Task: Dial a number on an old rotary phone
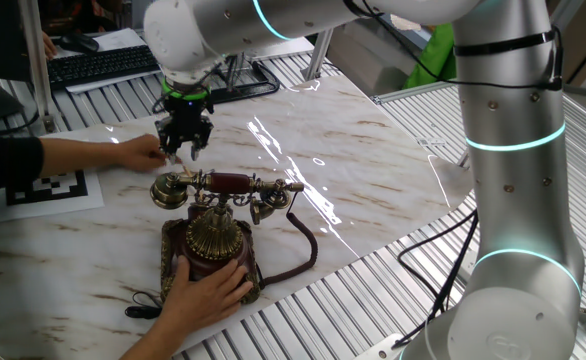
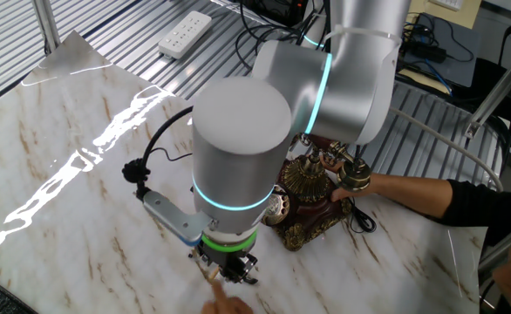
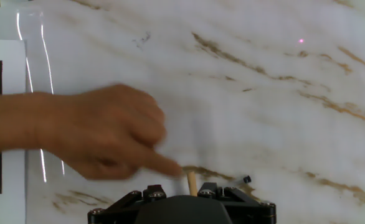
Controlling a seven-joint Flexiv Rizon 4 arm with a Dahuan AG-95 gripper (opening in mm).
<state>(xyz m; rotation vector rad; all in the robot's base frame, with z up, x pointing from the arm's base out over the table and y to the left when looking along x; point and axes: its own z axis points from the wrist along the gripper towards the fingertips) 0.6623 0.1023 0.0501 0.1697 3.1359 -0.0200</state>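
Low in the hand view we see our pincer [image 3: 181, 198] partly open around a small wooden stick [image 3: 192, 183] that a person's hand [image 3: 101, 134] touches, while the old rotary phone [image 1: 213, 235] sits lower-centre on the tabletop [image 1: 373, 170], its dial seemingly undialled.

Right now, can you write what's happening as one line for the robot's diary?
gripper: above table, partly open around small wooden stick | old rotary phone: handset on cradle, undialed | person's hand: steadying phone base | other hand: touching stick

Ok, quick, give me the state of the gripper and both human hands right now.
Gripper: partly open around a thin pale wooden stick.
One hand: touching that stick's base, holding nothing.
Other hand: steadying the ornate brass-and-wood rotary phone.
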